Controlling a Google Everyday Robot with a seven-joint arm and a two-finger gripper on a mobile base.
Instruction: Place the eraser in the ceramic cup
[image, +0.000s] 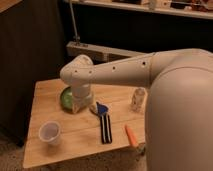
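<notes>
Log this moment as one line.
hand: open, beside green bowl | black striped eraser bar: flat on wooden table | white round ceramic cup: upright, empty | step: eraser not yet grasped

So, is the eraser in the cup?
Out: black striped eraser lies flat on table, apart from white ceramic cup; gripper by green bowl.

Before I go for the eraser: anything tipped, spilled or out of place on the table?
Nothing stands out. Cup upright near the front edge, eraser flat mid-table, a blue piece at its far end. Tool hangs well above the table beside the green bowl.
</notes>
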